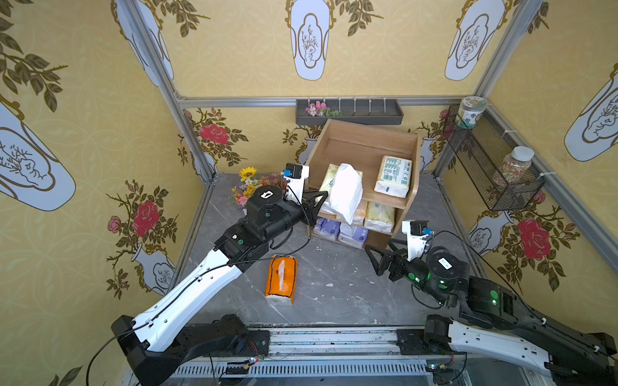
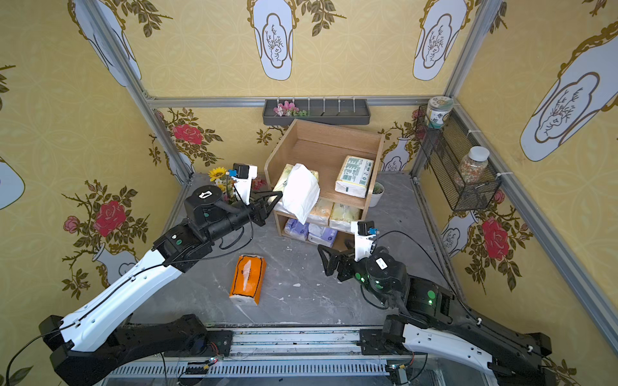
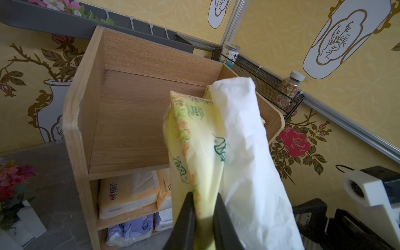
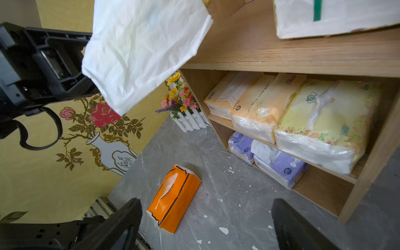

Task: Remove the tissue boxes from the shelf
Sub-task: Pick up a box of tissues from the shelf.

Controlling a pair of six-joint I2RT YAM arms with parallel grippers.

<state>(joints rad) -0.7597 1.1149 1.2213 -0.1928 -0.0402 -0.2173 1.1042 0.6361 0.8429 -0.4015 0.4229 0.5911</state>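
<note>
Now | step: pulling a pack off the shelf (image 1: pixel 364 147) | left jaws clenched on pale yellow pack (image 3: pixel 194 151), tilted at top tier's front edge | right jaws spread, empty | orange pack (image 1: pixel 281 280) already on table (image 1: pixel 334 294) | next: likely carry clear, lower, release.

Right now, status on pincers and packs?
Left pincer shut on yellow pack at shelf top tier, white tissue hanging loose. Right pincer open, empty. Orange pack on table.

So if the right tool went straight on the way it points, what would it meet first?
The right tool would probably meet the lavender pack on the shelf's bottom tier, or the table just before it; depth is unclear.
</note>
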